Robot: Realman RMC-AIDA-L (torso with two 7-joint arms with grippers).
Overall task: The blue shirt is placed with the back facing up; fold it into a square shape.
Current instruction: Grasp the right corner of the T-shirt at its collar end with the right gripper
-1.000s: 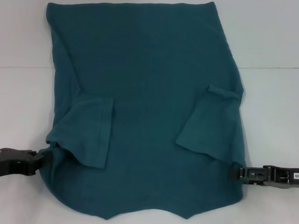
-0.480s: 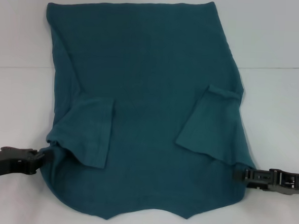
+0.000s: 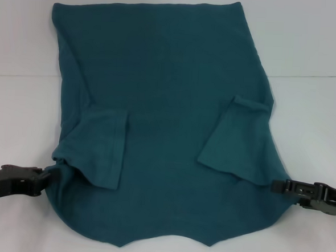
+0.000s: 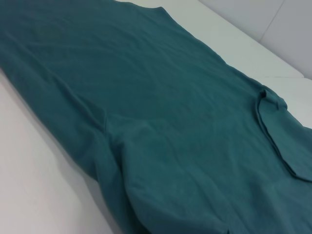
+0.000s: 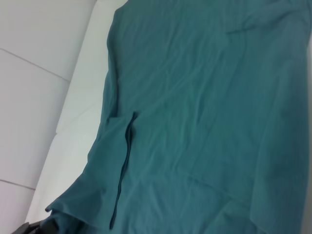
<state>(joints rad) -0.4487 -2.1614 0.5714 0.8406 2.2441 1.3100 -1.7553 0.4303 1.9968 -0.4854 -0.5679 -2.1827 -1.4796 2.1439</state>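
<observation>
The white table (image 3: 321, 49) carries the blue shirt (image 3: 164, 97), which lies flat across the middle of it, plain side up, hem at the far edge and neckline towards the robot. Both short sleeves are folded inward onto the body, the left sleeve (image 3: 101, 147) and the right sleeve (image 3: 235, 139) lying as flat flaps. The cloth is a matte teal knit, limp and light, with shallow wrinkles and a stitched sleeve hem showing in the right wrist view. I judge it will sag and drag rather than hold any shape, so it wants lifting at two matched points on the shoulder edges, where layers are doubled, and carrying evenly towards the hem.

The left gripper (image 3: 46, 174) sits at the shirt's left shoulder edge, fabric bunched at its tip; it appears closed on the cloth. The right gripper (image 3: 277, 186) touches the right shoulder edge; whether it is pinching fabric or merely alongside I cannot tell
</observation>
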